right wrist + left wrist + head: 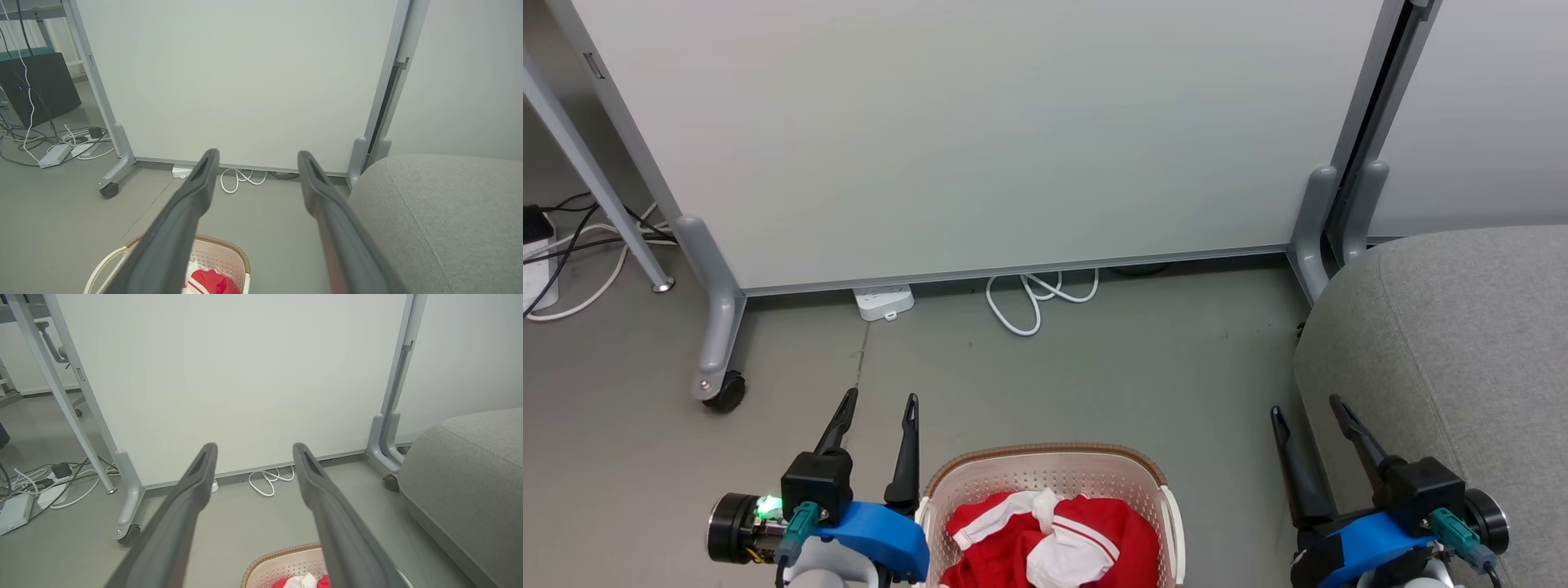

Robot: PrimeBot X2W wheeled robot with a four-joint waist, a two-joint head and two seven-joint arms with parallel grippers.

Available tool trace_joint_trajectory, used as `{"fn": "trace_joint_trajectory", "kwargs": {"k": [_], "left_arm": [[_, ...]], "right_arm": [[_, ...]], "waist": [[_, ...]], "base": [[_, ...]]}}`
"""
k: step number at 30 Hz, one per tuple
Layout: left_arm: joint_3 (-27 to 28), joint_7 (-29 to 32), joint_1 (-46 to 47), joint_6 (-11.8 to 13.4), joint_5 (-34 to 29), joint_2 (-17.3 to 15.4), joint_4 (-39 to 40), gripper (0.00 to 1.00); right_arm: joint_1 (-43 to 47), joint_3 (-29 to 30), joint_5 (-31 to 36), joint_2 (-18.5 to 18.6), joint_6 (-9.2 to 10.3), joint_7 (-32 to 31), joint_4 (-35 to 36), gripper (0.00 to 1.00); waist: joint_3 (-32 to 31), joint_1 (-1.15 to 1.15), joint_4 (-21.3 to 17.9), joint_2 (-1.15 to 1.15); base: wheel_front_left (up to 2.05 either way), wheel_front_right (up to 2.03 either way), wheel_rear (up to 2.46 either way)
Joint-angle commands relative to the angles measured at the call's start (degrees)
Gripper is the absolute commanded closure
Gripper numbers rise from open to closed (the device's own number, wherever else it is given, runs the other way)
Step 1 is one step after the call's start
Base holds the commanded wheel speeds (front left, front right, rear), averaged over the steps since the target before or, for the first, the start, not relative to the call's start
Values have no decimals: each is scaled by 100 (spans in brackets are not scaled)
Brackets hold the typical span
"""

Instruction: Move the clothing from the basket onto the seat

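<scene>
The red-and-white clothing (1045,543) lies crumpled inside the cream basket (1045,459), which sits on the floor at the bottom centre of the head view. Its brown rim (282,552) also peeks in at the bottom of the left wrist view, and the basket (216,255) with a bit of red clothing (210,282) shows low in the right wrist view. The grey seat (1462,343) stands to the right. My left gripper (880,402) hangs open just left of the basket, empty. My right gripper (1308,407) is open too, between the basket and the seat's edge.
A large white partition panel (964,131) on grey wheeled feet (719,388) stands across the floor ahead. White cable (1033,298) and a power strip (884,302) lie at its base. More cables and adapters (36,486) lie at the far left.
</scene>
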State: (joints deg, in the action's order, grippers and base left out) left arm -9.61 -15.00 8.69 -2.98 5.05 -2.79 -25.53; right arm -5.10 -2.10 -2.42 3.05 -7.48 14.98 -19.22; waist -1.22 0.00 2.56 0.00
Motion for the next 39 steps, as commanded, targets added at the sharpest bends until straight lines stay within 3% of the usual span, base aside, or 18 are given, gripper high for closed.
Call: {"fn": "trace_joint_trajectory", "kwargs": {"k": [1,10,17,31,39], "left_arm": [[3,-28,56,35,15,-18,-10,0],[-66,-28,153,-47,20,-16,-71,0],[-257,-23,585,-209,-130,-15,-429,0],[-941,-23,2359,-448,-357,-223,-1934,0],[-1713,-22,3189,-448,-221,-346,-3017,0]], "right_arm": [[-25,15,25,-9,-3,33,-3,0],[-78,-13,20,-15,-3,32,8,0],[-242,-79,48,5,-3,28,64,0],[-1342,-216,20,57,-2,27,419,0],[-1852,-220,25,36,-2,27,600,0]], "waist": [[-9,0,3,0],[46,0,-25,0],[297,0,-275,0],[2084,0,-1066,0],[3056,0,-1317,0]], "base": [[0,0,0],[0,0,0],[0,0,0],[0,0,0],[0,0,0]]}}
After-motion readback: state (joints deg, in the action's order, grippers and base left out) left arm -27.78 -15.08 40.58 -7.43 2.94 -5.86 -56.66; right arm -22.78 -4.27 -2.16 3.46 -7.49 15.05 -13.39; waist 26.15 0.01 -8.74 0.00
